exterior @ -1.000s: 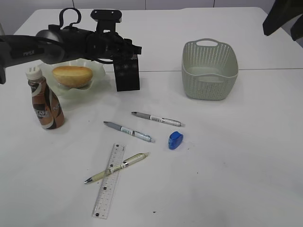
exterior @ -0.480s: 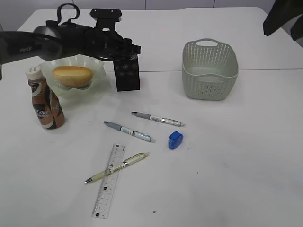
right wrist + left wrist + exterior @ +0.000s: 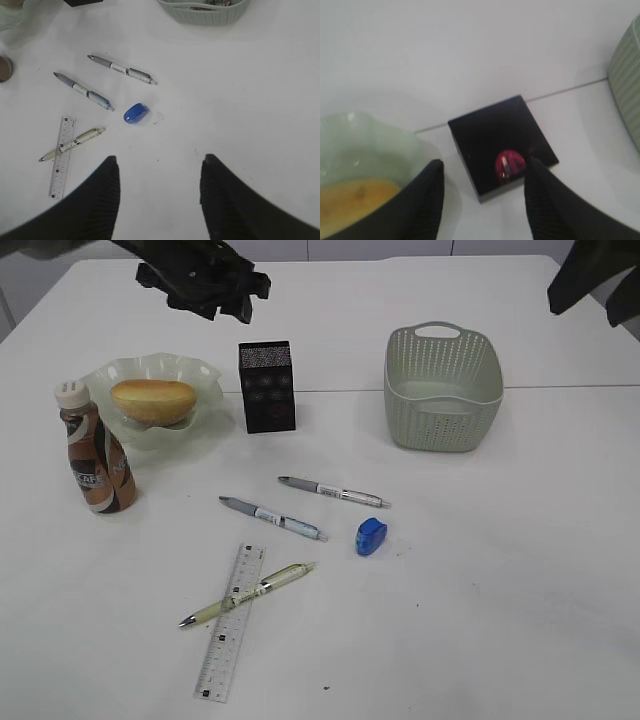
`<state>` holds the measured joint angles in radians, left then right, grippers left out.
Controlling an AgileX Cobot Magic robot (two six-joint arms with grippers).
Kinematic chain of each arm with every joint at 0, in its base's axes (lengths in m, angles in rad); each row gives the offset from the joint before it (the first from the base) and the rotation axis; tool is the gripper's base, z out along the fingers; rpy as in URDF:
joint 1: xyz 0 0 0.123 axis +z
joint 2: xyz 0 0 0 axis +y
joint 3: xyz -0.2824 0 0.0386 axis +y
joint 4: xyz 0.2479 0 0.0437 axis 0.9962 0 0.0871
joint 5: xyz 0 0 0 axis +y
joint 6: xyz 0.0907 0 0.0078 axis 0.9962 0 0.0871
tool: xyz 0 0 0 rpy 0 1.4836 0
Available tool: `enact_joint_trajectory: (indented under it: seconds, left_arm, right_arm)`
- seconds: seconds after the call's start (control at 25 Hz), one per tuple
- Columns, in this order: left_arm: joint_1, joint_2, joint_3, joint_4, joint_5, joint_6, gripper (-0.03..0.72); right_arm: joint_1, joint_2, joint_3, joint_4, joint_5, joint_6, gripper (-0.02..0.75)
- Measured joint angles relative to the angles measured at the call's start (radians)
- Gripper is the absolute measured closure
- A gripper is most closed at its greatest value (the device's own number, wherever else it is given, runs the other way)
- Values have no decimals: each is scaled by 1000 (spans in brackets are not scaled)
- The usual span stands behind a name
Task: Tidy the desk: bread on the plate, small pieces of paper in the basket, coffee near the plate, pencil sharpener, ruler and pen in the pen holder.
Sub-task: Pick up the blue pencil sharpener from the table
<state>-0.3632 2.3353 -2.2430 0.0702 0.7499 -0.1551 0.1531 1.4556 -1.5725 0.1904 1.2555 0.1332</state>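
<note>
The black mesh pen holder (image 3: 266, 386) stands upright on the white desk (image 3: 500, 570), right of the green wavy plate (image 3: 205, 380) that holds the bread (image 3: 152, 400). My left gripper (image 3: 215, 290) hovers open above and behind the holder. In the left wrist view its jaws (image 3: 485, 167) are empty over the pen holder (image 3: 490, 130), with a red object (image 3: 510, 164) inside. The coffee (image 3: 95, 455) stands left of the plate. A blue pencil sharpener (image 3: 370, 536), three pens (image 3: 333, 491) (image 3: 272, 518) (image 3: 250, 594) and the clear ruler (image 3: 230, 625) lie mid-desk. My right gripper (image 3: 159, 160) hangs open, high up and off to the right.
The grey-green basket (image 3: 442, 385) stands at the back right, apart from the other things. The yellow pen lies across the ruler (image 3: 61, 157). Part of the right arm (image 3: 595, 275) shows at the top right corner.
My left gripper has moved away from the pen holder and risen up and back. The holder still stands upright on the desk. The right arm has hardly moved.
</note>
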Motion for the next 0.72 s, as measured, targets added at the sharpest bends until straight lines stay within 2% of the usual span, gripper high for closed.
enact_joint_trajectory:
  seconds: [0.16,0.36,0.56,0.72]
  left_arm:
    - [0,-49,-20,-63,244,11,302]
    - [-22,-61,-24,-122,459,99,302]
    - [-113,-66,-24,-130,487,175,302]
    - [-192,-68,-24,-135,488,187,302]
  right_arm:
    - [0,0,0,13,0,0,353]
    - [0,0,0,20,0,0,352]
    - [0,0,0,27,0,0,352]
    - [0,0,0,30,0,0,353]
